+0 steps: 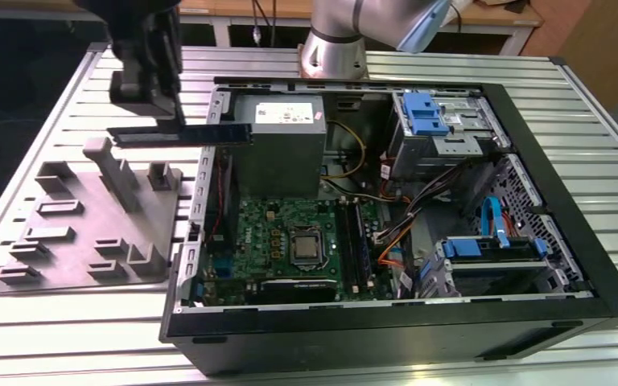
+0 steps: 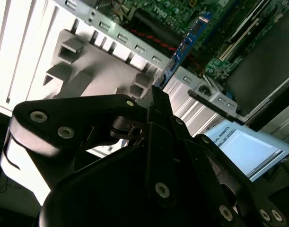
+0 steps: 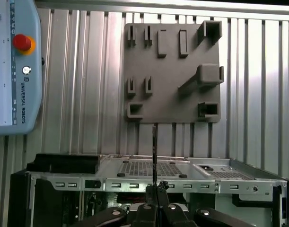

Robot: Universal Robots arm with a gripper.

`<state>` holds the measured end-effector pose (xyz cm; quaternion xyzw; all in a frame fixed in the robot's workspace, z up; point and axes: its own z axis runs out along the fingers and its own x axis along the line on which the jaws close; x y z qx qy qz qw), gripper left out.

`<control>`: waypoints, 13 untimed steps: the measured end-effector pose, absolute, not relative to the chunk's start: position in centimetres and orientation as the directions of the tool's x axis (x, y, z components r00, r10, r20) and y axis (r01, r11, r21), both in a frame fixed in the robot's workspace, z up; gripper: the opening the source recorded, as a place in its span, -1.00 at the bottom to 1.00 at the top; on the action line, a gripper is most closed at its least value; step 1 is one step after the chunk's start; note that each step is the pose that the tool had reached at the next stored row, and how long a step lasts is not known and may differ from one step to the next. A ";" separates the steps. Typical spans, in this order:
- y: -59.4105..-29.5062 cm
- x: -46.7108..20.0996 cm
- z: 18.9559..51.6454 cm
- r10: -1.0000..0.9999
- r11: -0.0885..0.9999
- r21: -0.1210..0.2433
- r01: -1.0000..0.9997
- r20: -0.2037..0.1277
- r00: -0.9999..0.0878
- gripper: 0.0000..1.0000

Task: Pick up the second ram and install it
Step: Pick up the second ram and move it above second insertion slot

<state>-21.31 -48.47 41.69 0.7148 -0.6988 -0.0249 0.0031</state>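
Black gripper (image 1: 170,121) hangs over the ribbed aluminium desk (image 1: 62,305), its fingers (image 2: 159,132) closed tight on the second ram (image 1: 207,135), a slim, long, flat dark green-blue memory stick. The stick is in the air, lying level, lengthwise across the gap between the grey moulded fixture plate (image 1: 84,233) and the near wall of the open black computer case (image 1: 395,322). It sits just beside the grey power supply box (image 1: 277,145) on the exterior view's left and is well clear of the green motherboard (image 1: 277,241), so it isn't seated in anything yet. It shows edge-on in the first wrist view and face-on in the second, running straight out from between the fingers (image 2: 187,42) (image 3: 154,151). The grip looks to be across the flat faces at the upper long edge, a bit off mid-length toward the exterior view's left. Handling guess: very light and stiff along its length, but thin and fragile. Chips and the contact edge shouldn't take pressure. The smooth faces could slip or twist in a narrow pinch, so the best hold is on the top edge near the middle, leaving the contact edge free.
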 end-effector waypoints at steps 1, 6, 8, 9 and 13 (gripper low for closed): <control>-48.5 -20.9 41.7 -0.999 -0.023 0.039 -0.999 -0.031 0.022 -0.77; -48.5 -18.9 41.6 -0.999 -0.023 0.039 -0.999 -0.031 0.022 -0.77; -48.5 -18.2 41.6 -0.999 -0.023 0.039 -0.999 -0.031 0.022 -0.77; -48.5 -17.8 41.6 -0.999 -0.023 0.039 -0.999 -0.031 0.022 -0.77; -48.5 -16.3 41.5 -0.999 -0.023 0.039 -0.999 -0.031 0.022 -0.77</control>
